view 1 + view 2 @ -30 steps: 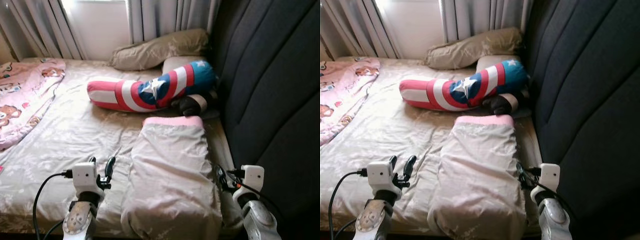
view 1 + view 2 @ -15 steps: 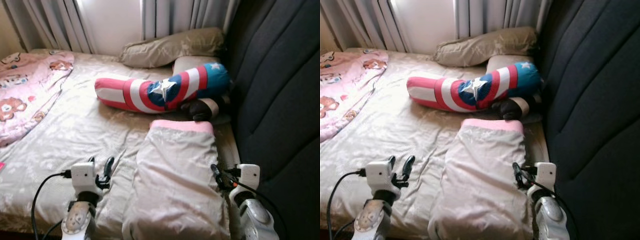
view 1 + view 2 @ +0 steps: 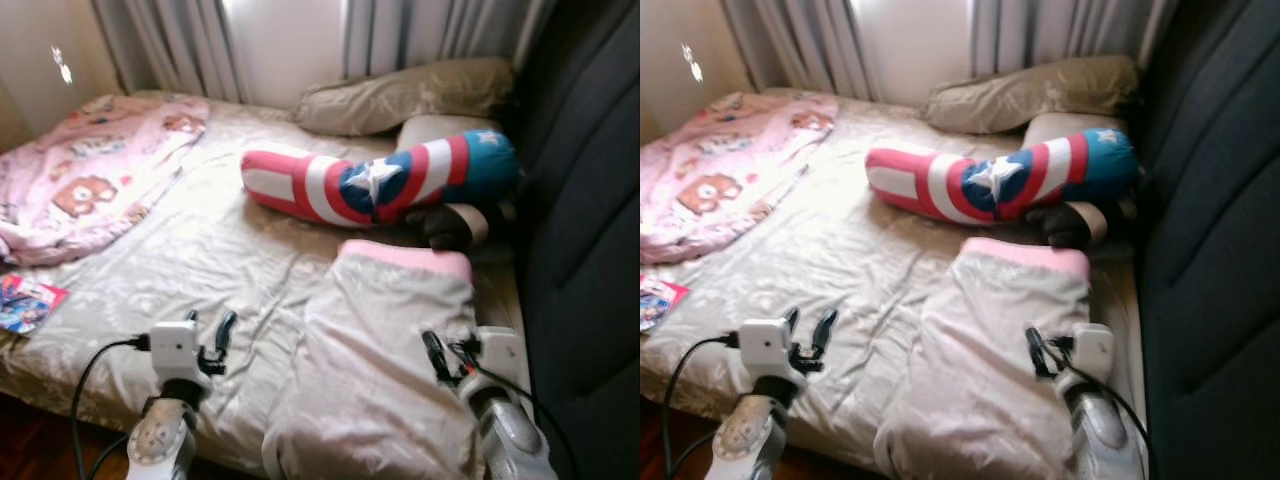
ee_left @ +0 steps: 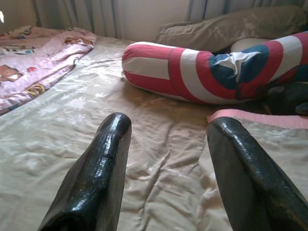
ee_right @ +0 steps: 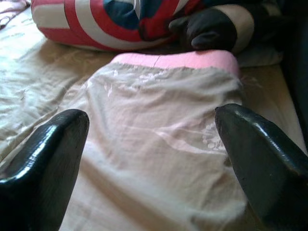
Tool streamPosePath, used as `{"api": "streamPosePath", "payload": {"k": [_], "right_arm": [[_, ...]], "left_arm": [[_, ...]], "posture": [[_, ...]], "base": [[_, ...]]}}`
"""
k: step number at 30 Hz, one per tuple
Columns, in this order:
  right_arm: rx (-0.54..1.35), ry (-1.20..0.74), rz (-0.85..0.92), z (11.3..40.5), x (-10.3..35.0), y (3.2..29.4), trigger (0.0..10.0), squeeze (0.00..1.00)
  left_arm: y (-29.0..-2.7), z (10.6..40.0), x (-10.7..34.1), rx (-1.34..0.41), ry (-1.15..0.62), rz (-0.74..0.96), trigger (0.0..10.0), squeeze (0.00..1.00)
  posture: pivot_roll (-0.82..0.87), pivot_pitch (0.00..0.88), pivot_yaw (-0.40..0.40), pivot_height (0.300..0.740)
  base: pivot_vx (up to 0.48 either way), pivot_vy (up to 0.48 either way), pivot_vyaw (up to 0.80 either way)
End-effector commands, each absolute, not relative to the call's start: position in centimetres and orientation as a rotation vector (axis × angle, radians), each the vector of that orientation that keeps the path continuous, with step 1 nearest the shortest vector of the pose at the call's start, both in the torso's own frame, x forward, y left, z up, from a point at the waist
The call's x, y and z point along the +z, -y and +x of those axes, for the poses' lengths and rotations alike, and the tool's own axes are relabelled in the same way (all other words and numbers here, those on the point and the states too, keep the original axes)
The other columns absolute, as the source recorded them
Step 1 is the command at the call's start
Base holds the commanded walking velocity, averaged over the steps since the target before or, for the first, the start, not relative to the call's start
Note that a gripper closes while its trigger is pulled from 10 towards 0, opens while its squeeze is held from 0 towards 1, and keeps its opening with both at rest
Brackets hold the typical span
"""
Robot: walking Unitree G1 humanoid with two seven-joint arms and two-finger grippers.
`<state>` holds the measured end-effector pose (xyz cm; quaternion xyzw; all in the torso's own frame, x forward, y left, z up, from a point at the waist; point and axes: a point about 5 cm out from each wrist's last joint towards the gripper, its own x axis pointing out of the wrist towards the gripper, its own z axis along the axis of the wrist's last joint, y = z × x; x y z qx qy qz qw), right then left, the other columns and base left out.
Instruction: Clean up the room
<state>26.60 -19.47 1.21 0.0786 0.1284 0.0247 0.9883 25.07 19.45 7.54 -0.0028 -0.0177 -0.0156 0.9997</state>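
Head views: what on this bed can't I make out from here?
- Dark object beside the striped bolster: partly tucked under it, identity unclear.
- Printed item at the bed's left edge: cut off by the frame, blurred.
- Folded blanket: its near end runs out of frame between the left tool and right tool.

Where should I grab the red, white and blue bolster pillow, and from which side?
Probably the bolster pillow's free red-and-white end, which lies out on the open sheet. Its blue end is wedged against the headboard over a dark object. Come from the robot's left with the left hand, open, closing across the narrow round body.
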Motion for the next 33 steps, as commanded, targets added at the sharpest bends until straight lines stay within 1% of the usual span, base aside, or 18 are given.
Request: {"api": "streamPosePath", "payload": {"k": [1,11,14,20,33], "right_arm": [[0.046,-0.238,0.166,26.93,1.6,19.3,10.0,0.0],[0.021,-0.255,0.183,26.95,1.39,19.26,10.0,0.0],[0.021,-0.255,0.182,27.02,1.4,19.26,10.0,0.0],[0.02,-0.252,0.182,27.11,1.46,19.19,10.0,0.0],[0.013,-0.241,0.182,27.2,1.57,19.28,10.0,0.0]], "left_arm": [[-19.4,25.23,7.83,-0.044,0.036,-0.014,10.0,0.0],[-19.44,25.2,7.95,-0.048,0.03,-0.015,10.0,0.0],[-19.59,25.26,7.94,-0.04,0.024,-0.022,10.0,0.0],[-19.73,25.5,7.9,-0.035,0.016,-0.02,10.0,0.0],[-19.7,25.43,7.92,-0.035,0.012,-0.015,10.0,0.0]], "posture": [[0.06,0.0,-0.045,0.74],[0.06,0.0,-0.043,0.74],[0.06,0.0,-0.042,0.74],[0.06,0.0,-0.044,0.74],[0.06,0.0,-0.043,0.74]], "base": [[0.0,0.0,0.0],[0.0,0.0,0.0],[0.0,0.0,-0.77],[0.0,0.406,-0.78],[0.0,0.0,0.0]]}}
